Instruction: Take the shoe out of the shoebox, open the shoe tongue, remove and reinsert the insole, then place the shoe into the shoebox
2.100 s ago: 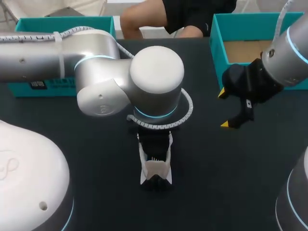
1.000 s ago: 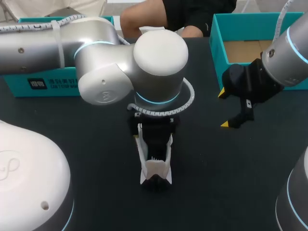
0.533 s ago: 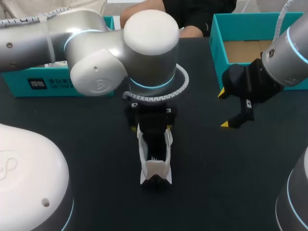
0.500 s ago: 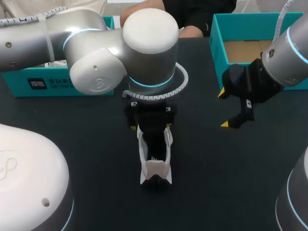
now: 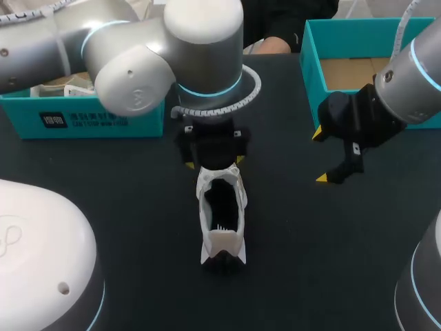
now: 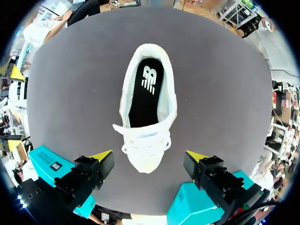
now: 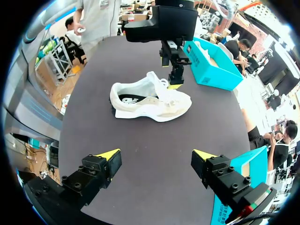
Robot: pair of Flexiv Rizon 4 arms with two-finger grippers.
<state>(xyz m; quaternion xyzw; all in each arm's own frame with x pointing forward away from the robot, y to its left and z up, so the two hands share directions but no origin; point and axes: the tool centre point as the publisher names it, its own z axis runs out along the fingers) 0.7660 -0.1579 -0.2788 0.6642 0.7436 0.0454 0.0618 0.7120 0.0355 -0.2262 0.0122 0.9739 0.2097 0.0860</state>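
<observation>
My left tool (image 6: 150, 156) hung just above the toe of the shoe (image 6: 147, 108), its fingers spread wide on either side of the toe and touching nothing, so it was released and empty. My right tool (image 7: 157, 154) was released and empty too, well off to the shoe's right and near the teal box (image 5: 311, 69) on that side of the surface (image 5: 310, 227). The shoe stood upright on its sole in the middle of the surface, outside both that box and the other teal box (image 5: 103, 121) at my left, with its heel toward me. Its mouth gaped open and the black insole (image 6: 146, 93) lay inside. I judged the insole work to be near its end, though I could not tell whether the insole sat flat under the toe. That was the first risk: if it was rucked there, boxing the shoe would leave it folded. The second was the grasp. The upper looked soft, and closing on the toe alone could crush it or let the heel sag and swing, so that the shoe caught on a box wall. With my left arm over the shoe, bringing my right in to help could also make the two tools collide.
</observation>
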